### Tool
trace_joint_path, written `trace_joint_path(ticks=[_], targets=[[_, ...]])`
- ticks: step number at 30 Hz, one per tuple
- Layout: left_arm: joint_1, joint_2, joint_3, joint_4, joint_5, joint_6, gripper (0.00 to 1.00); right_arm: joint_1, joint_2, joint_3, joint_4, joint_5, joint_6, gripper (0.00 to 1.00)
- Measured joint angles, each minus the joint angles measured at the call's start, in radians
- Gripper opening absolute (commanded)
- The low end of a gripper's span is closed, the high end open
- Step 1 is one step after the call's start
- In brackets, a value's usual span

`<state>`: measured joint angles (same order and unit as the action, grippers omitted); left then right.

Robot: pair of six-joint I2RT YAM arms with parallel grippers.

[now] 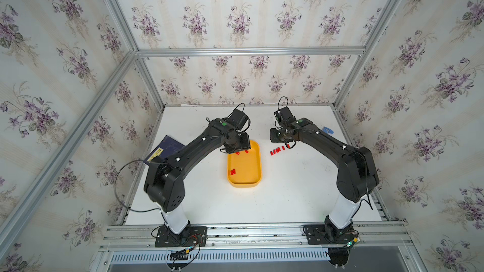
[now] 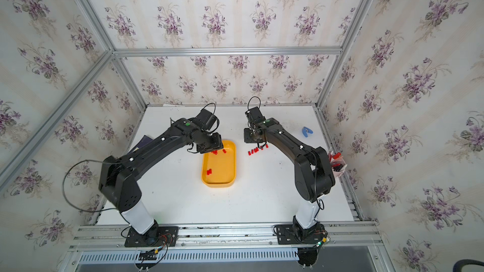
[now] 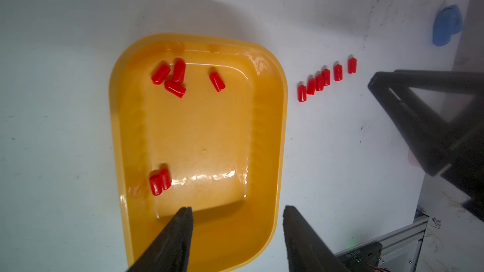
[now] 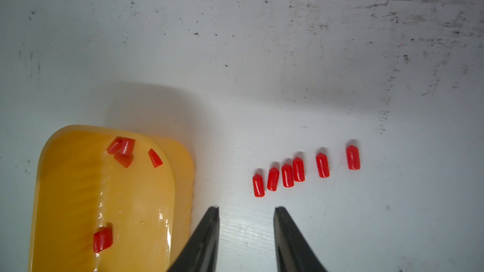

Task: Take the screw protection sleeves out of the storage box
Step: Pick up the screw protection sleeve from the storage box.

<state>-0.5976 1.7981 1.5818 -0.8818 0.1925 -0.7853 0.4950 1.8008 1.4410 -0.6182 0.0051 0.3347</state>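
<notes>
The storage box (image 1: 259,164) is a shallow yellow-orange tray in the middle of the white table, seen in both top views (image 2: 234,164). Inside it lie red screw protection sleeves: a cluster of three (image 3: 171,79), a single one (image 3: 217,81) and a pair (image 3: 159,181). Several more sleeves (image 1: 277,150) stand in a row on the table (image 4: 288,175) right of the box. My left gripper (image 3: 237,208) hangs open and empty over the box's far end (image 1: 237,147). My right gripper (image 4: 246,208) is open and empty above the table by the row.
A blue clip (image 2: 307,131) lies at the back right of the table. A dark blue booklet (image 1: 167,147) sits at the left edge under the left arm. A pale pink cup with red-capped pens (image 2: 337,164) stands at the right edge behind the right arm.
</notes>
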Motion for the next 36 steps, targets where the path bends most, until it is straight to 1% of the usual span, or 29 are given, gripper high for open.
trace_joint_path(ticks=[5, 7, 9, 13, 15, 17, 30, 36], targets=[[-0.01, 0.169, 0.125, -0.035, 0.01, 0.004, 0.56, -0.014, 0.005, 0.0, 0.005, -0.031, 0.0, 0.4], [-0.01, 0.214, 0.153, -0.045, 0.009, 0.003, 0.52, -0.031, 0.003, -0.004, 0.011, -0.046, 0.0, 0.4], [-0.01, 0.248, 0.173, -0.052, 0.007, 0.003, 0.5, -0.05, -0.006, -0.014, 0.016, -0.048, 0.0, 0.4], [-0.01, 0.289, 0.199, -0.057, -0.006, -0.003, 0.49, -0.056, -0.024, -0.026, 0.023, -0.067, -0.002, 0.39], [-0.01, 0.309, 0.206, -0.059, -0.013, -0.011, 0.45, -0.053, -0.025, -0.034, 0.033, -0.076, -0.007, 0.39], [-0.01, 0.324, 0.211, -0.058, -0.026, -0.017, 0.44, -0.055, -0.027, -0.045, 0.039, -0.076, -0.017, 0.39], [-0.009, 0.394, 0.221, -0.04, -0.111, -0.082, 0.43, -0.056, -0.027, -0.059, 0.039, -0.069, -0.047, 0.39], [-0.007, 0.44, 0.264, -0.035, -0.131, -0.105, 0.41, -0.056, -0.024, -0.06, 0.04, -0.064, -0.054, 0.39]])
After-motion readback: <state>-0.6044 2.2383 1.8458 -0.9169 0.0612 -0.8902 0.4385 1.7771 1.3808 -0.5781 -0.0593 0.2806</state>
